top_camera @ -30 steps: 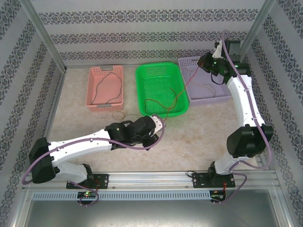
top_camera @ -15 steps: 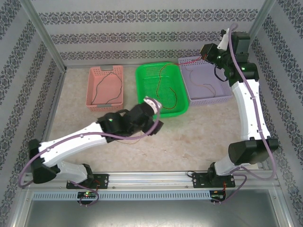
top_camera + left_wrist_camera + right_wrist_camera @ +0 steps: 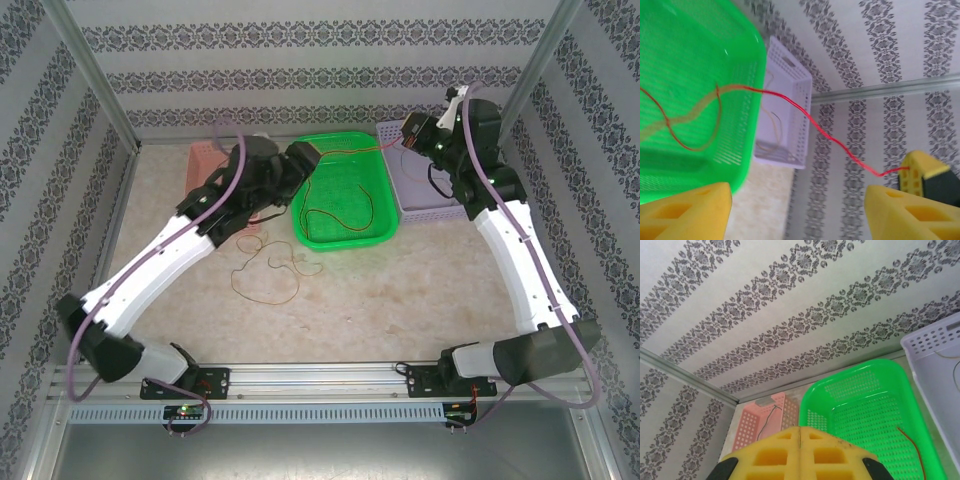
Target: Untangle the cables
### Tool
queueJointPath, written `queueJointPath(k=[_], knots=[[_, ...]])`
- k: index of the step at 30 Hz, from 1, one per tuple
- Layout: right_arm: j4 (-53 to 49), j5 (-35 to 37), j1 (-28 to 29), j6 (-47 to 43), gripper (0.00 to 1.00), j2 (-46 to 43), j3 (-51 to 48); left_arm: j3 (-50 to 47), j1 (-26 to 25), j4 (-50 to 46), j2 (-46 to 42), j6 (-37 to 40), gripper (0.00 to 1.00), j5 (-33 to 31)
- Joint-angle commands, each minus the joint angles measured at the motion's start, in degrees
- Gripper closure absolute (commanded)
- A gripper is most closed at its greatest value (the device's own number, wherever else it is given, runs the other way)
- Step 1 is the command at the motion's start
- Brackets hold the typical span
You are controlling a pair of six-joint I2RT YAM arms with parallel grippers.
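L gripper [image 3: 797, 194] jaws stand wide apart, nothing btwn them. The green basket [image 3: 695, 45] lies just ahead & below it, w/ the purple basket [image 3: 787, 85] right beyond that. R gripper [image 3: 800, 432] fingers are pressed together, clamped on one end of the red cable [image 3: 790, 102]. From R gripper the cable stretches thru the air, passes ahead of L gripper's jaws w/o touching them, crosses the green basket's rim & drops into loose loops on its floor. A thin cable [image 3: 777, 122], colour unclear, lies in the purple basket. An orange-brown cable [image 3: 265, 272] sits looped on the table [image 3: 420, 290], behind & below L gripper, near its arm. The pink basket [image 3: 757, 422], ahead of R gripper past the green one, holds a dark cable [image 3: 769, 421].
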Motion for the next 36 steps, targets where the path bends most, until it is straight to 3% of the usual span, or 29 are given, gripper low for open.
queueJointPath(k=[1,7,16,18,20,23,25,29,36], knots=[[5.1,1.2,1.8,1.6,1.0,-2.4,-2.2,8.0,1.0,-2.3,6.4,-16.1,0.29,8.3],[5.7,0.4,5.6,1.7,1.0,-4.6,-5.8,11.8,1.6,-4.2,12.7,-18.6,0.35,9.6],[3.5,1.8,9.4,1.5,1.0,-8.7,-10.1,10.9,2.9,-6.7,12.3,-17.4,0.92,7.8],[3.3,1.3,9.8,1.7,1.0,-9.2,-10.9,10.6,3.3,-6.5,11.9,-16.8,1.0,7.8],[2.6,0.3,9.8,2.1,1.0,-9.8,-11.2,10.5,4.1,-4.4,11.7,-13.8,1.0,8.6],[-0.9,-0.9,8.9,2.0,0.63,-11.2,-10.5,13.4,6.2,-0.4,13.5,-3.8,1.0,13.4],[-2.8,-0.7,7.0,2.7,0.48,-13.5,-11.1,17.5,7.7,1.3,17.0,4.4,1.0,21.3],[-5.8,-0.8,0.7,4.3,0.39,-18.5,-12.3,22.0,8.5,5.0,21.7,15.0,1.0,29.0],[-10.6,0.4,-6.0,3.2,0.38,-24.1,-13.4,24.4,10.4,30.9,32.6,16.6,1.0,45.2]])
